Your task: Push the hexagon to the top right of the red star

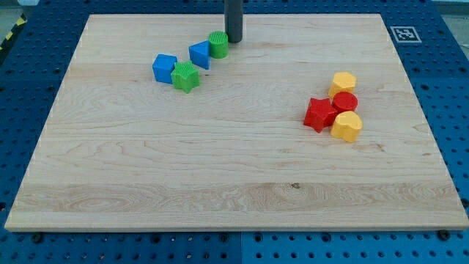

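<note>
Yellow hexagon (343,82) flat at view's right, just above-right of red star (319,114), near but apart

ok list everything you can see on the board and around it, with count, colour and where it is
wooden board: 1, light wood, fills most of the view
perforated base: 1, blue, around the board
marker tag: 1, black and white, board's top right corner
blue cube: 1, blue, upper left
green star: 1, green, touching the blue cube's right
blue triangular block: 1, blue, right of the green star and above it
green cylinder: 1, green, top centre
red star: 1, red, right side
red cylinder: 1, red, right of the red star
yellow hexagon: 1, yellow, above the red cylinder
yellow block: 1, yellow, shape unclear, below the red cylinder
my tip: 1, dark rod, just right of the green cylinder
</note>
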{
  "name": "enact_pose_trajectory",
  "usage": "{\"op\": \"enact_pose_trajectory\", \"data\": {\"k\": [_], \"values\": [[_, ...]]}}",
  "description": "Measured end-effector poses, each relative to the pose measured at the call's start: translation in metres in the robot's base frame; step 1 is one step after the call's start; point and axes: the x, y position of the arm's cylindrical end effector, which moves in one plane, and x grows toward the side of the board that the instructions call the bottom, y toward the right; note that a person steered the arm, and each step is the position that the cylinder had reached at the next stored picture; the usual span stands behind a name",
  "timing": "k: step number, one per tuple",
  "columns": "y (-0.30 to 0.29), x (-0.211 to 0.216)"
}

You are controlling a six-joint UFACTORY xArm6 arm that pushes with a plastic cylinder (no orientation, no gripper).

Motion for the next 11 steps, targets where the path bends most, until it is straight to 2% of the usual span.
{"op": "enact_pose_trajectory", "data": {"k": [1, 2, 4, 6, 7, 8, 11], "values": [[-0.015, 0.023], [-0.012, 0.024], [0.110, 0.020], [0.198, 0.075], [0.241, 0.082], [0.247, 0.102], [0.215, 0.122]]}}
